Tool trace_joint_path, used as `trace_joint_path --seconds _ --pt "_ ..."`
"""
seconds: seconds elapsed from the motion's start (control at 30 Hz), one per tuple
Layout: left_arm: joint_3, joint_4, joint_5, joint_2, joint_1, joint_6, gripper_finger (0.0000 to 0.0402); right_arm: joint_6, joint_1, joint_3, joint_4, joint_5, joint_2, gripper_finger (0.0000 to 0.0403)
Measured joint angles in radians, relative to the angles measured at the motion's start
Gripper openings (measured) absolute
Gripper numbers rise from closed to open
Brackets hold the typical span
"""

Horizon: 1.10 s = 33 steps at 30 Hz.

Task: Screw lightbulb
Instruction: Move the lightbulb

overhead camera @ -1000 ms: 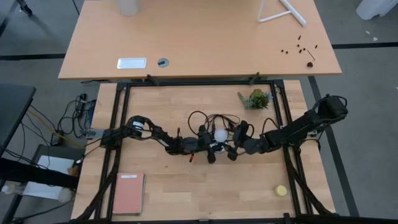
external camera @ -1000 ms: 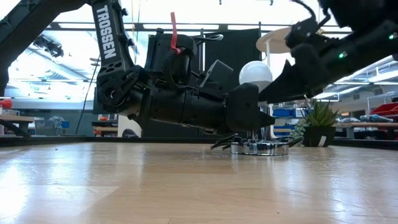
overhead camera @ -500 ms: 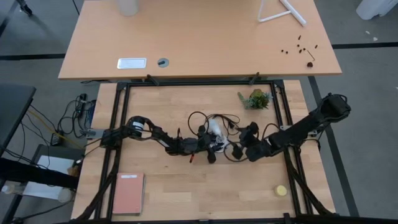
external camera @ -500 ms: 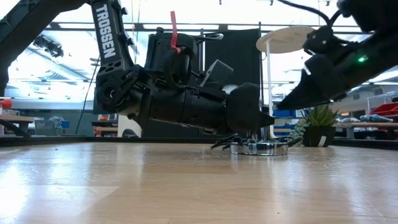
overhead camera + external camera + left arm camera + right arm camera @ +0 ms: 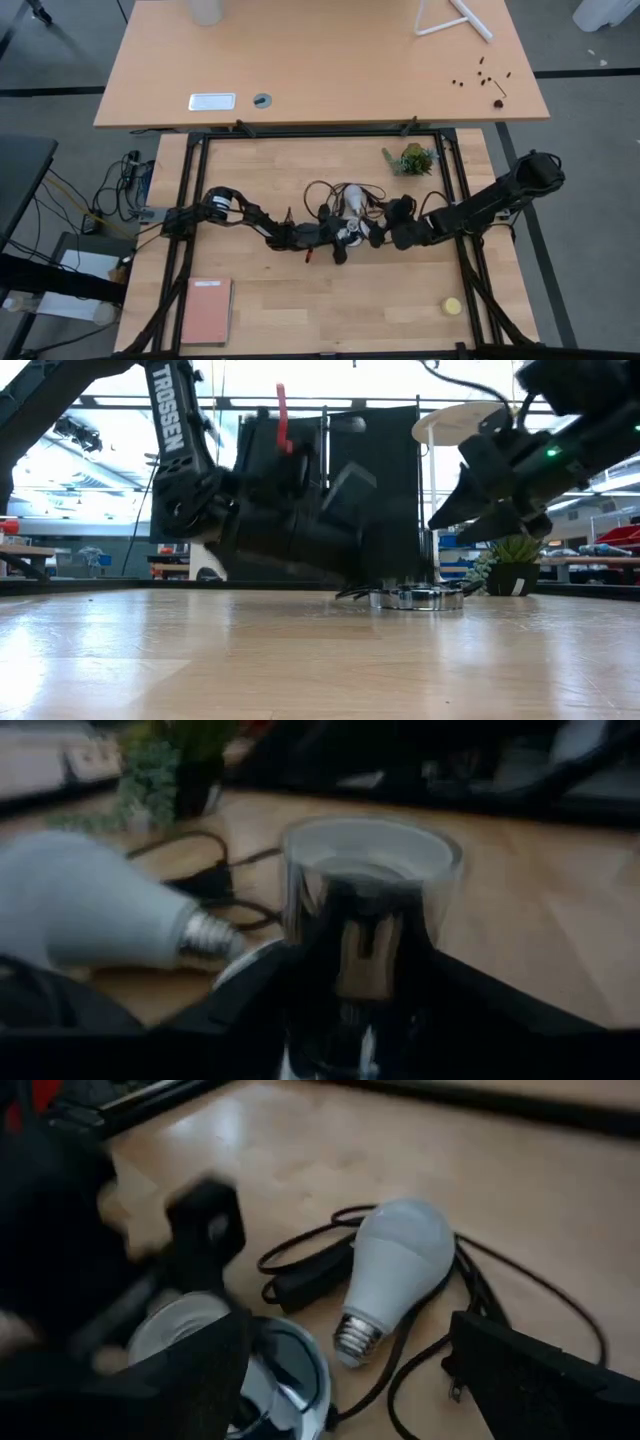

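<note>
The white lightbulb (image 5: 395, 1265) lies on its side on the table and the black cord, its grey screw end (image 5: 354, 1337) pointing toward the silvery disc (image 5: 290, 1380). It also shows in the high view (image 5: 350, 198) and the left wrist view (image 5: 85, 915). A shiny socket (image 5: 365, 910) stands upright on the disc (image 5: 415, 598). My left gripper (image 5: 340, 238) lies low over the table at the socket. My right gripper (image 5: 365, 1380) is open and empty, a little above the table just right of the bulb (image 5: 383, 228). My left gripper has the upright socket (image 5: 340, 970) between its two fingers, one on each side of its lower part. It comes in level from the table's left. The disc under the socket rests on the table. The gripper is blurred, so the place of contact does not show sharply.
The black cord (image 5: 325, 190) loops around the bulb and disc. A small potted plant (image 5: 410, 158) stands at the far right, a yellow round thing (image 5: 453, 306) at the near right, a pink book (image 5: 206, 310) at the near left. Black frame rails (image 5: 190, 200) border the table.
The bulb stood upright on top of the socket in my right gripper's fingers; it has come off and fallen onto its side on the far side of the socket. My right gripper drew back toward the right, then came back toward the bulb. My left gripper is in motion at the socket.
</note>
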Motion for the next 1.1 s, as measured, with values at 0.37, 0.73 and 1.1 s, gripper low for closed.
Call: trace_joint_path --seconds 0.37,0.73,1.1 --pt "-0.003 -0.012 0.009 -0.015 -0.028 0.033 0.0277 0.058 -0.116 0.115 -0.191 -0.217 0.001 0.0347" --pt "-0.003 -0.179 -0.091 -0.149 -0.053 0.109 0.0278 -0.037 -0.132 0.24 -0.374 -0.232 0.001 0.0347" --pt "-0.002 -0.648 -0.016 -0.368 -0.052 0.005 0.0275 0.055 -0.185 0.24 -0.415 -0.376 0.001 0.0347"
